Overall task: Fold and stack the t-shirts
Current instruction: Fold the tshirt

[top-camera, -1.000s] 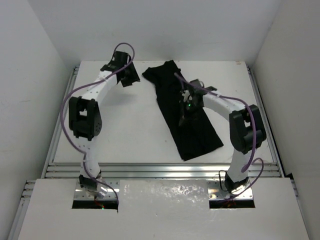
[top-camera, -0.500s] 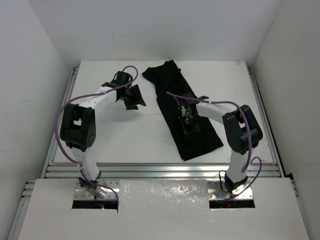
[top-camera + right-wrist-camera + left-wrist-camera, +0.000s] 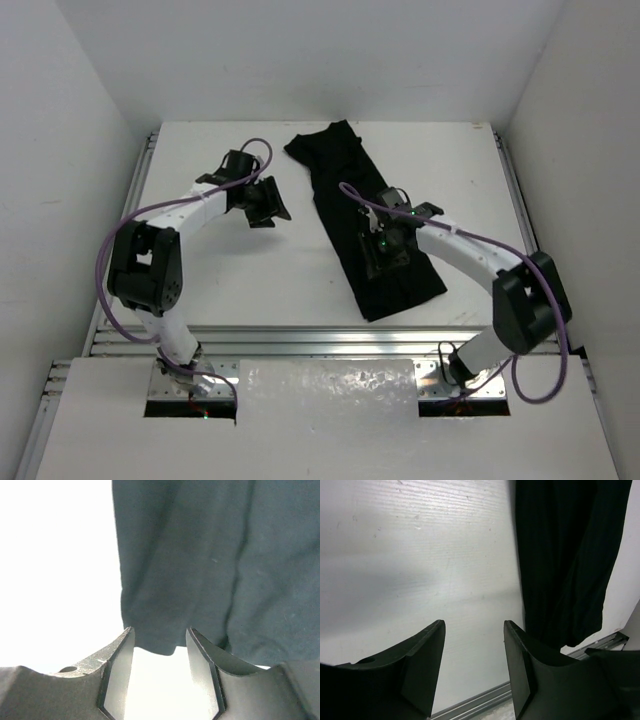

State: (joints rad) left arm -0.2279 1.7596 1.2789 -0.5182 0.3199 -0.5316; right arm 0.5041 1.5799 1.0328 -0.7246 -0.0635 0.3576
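The black t-shirt lies as a long narrow strip, running diagonally from the far middle of the white table to the near right. My left gripper is open and empty over bare table, just left of the shirt. In the left wrist view the shirt lies to the upper right. My right gripper is open and empty over the shirt's near half. In the right wrist view the shirt fills the area beyond the fingertips, and one edge of it ends between them over white table.
Metal rails run along the table's near edge and also show in the left wrist view. White walls close in the table at the left, right and back. Purple cables loop off both arms.
My left gripper has come a little nearer, still beside the shirt. My right gripper has moved nearer along the shirt, and its elbow has swung out to the right.
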